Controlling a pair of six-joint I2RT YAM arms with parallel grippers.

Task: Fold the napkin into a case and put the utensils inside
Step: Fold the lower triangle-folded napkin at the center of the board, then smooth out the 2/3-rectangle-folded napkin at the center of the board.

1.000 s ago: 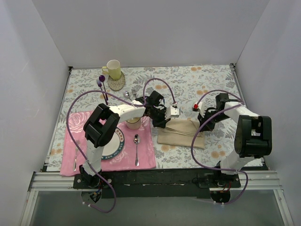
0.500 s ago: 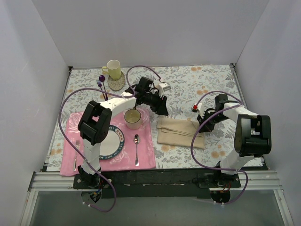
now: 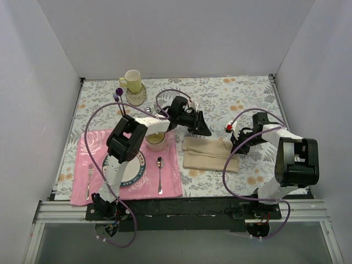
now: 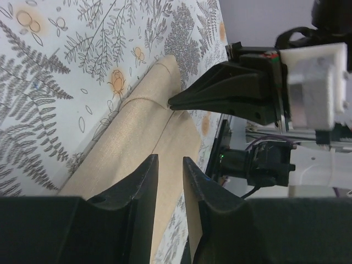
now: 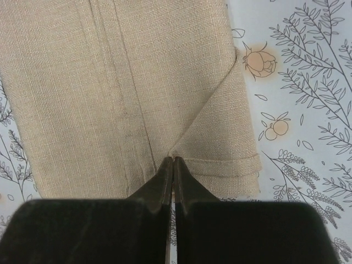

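Note:
The beige napkin (image 3: 210,154) lies folded into a flat oblong case on the floral tablecloth, right of the placemat. My right gripper (image 3: 234,142) is shut, and its tips (image 5: 173,159) rest on the napkin (image 5: 126,82) where a diagonal fold meets its hemmed end. My left gripper (image 3: 207,131) hovers over the case's far edge; its jaws (image 4: 169,159) are slightly apart and empty above the cloth (image 4: 137,137). The right gripper also shows in the left wrist view (image 4: 231,93). The small silver spoon (image 3: 159,175) and the small fork (image 3: 88,181) lie on the pink placemat (image 3: 165,184).
A plate (image 3: 136,165) and a cream cup (image 3: 155,142) sit on the placemat. A yellow mug (image 3: 132,81) on a coaster and a purple-handled fork (image 3: 119,102) are at the back left. White walls enclose the table.
My left gripper left the napkin's left end, swung toward the back, then came round to the napkin's far edge. The right gripper stayed at the napkin's right end.

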